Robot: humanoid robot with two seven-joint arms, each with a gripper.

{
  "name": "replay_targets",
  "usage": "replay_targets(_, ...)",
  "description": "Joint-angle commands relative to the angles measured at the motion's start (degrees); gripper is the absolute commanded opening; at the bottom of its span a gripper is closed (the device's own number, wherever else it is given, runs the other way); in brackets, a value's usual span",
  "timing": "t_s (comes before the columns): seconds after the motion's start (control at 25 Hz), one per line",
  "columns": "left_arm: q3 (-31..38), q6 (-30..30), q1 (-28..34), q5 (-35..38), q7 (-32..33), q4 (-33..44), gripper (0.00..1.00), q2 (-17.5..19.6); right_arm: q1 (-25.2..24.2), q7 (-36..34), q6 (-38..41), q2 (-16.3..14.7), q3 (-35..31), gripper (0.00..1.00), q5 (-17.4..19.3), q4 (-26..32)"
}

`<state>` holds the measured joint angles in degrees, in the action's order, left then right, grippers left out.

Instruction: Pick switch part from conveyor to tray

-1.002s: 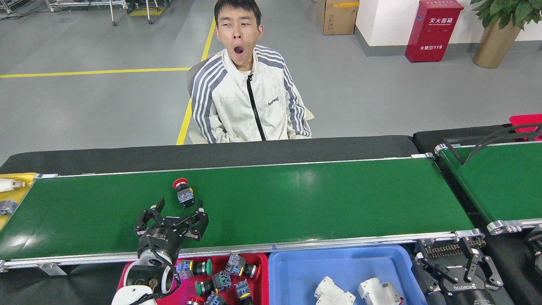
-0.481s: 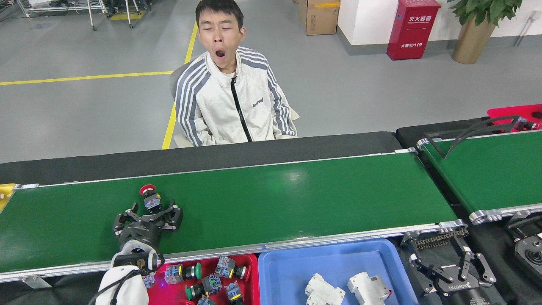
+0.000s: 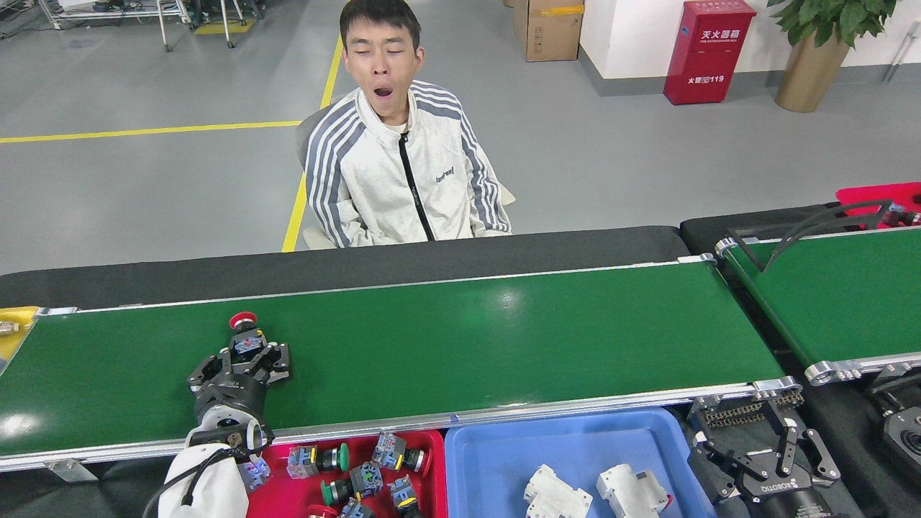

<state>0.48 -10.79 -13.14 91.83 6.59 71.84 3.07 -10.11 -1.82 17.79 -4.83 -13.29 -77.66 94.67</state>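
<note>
A factory floor lies behind the conveyor (image 3: 446, 338). The red-capped switch part (image 3: 245, 337) rests on the belt toward its left end, seated between the left gripper's (image 3: 248, 357) fingers, which appear closed on its body for lifting. The red tray (image 3: 432, 478) sits below the near rail for short transfer. The right gripper (image 3: 766, 460) idles, fingers spread.

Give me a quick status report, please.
Left end effector closed around red-capped switch part on conveyor. Right end effector open, idle. Path to red tray clear.
</note>
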Motion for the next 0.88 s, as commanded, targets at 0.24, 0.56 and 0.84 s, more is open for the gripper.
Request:
replay_targets(0.24, 2.4, -27.3, 18.7, -0.4, -0.3, 27.7, 1.00, 1.4, 0.6, -0.3, -0.8, -0.2, -3.5, 1.00, 0.2, 0.5)
replay_targets(0.56, 14.5, -22.3, 20.7, -1.9, -0.3, 27.0, 1.00, 0.4, 0.3, -0.4, -0.4, -0.1, -3.5, 1.00, 1.6, 1.0)
replay_targets(0.84, 24.9, -12.5, 21.8, -2.0, -0.3, 26.7, 1.00, -0.9, -0.1, -0.3, -0.4, 1.7, -3.2, 1.00, 1.6, 0.9)
